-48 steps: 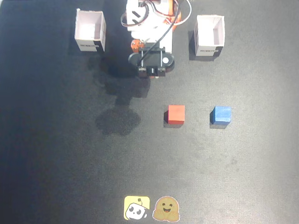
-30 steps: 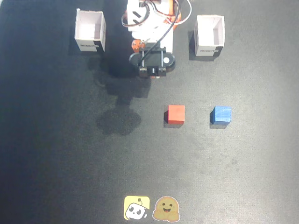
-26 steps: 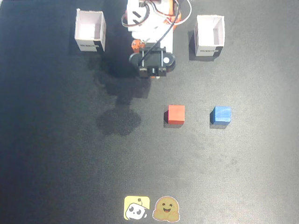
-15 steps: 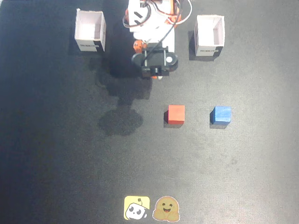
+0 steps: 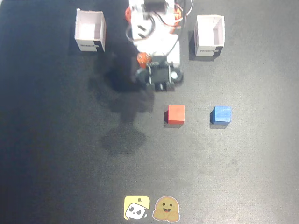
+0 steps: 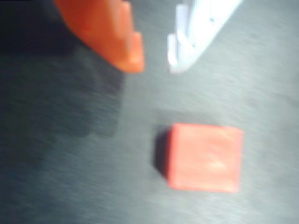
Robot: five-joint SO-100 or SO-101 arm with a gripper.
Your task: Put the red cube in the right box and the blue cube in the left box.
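You see a matt dark bench [image 5: 56, 140] faintly streaked, matt red cube [image 6: 205, 157], matt blue cube [image 5: 220, 115], two white cardboard boxes, smooth plastic gripper [image 6: 155, 65] fingers.

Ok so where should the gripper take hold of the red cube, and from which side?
Probably from straight above, fingers on two opposite side faces. The red cube lies flat on the mat, square to the fixed view, clear of the blue cube. The gripper hangs just short of it, fingertips slightly apart, so it likely needs opening wider first.
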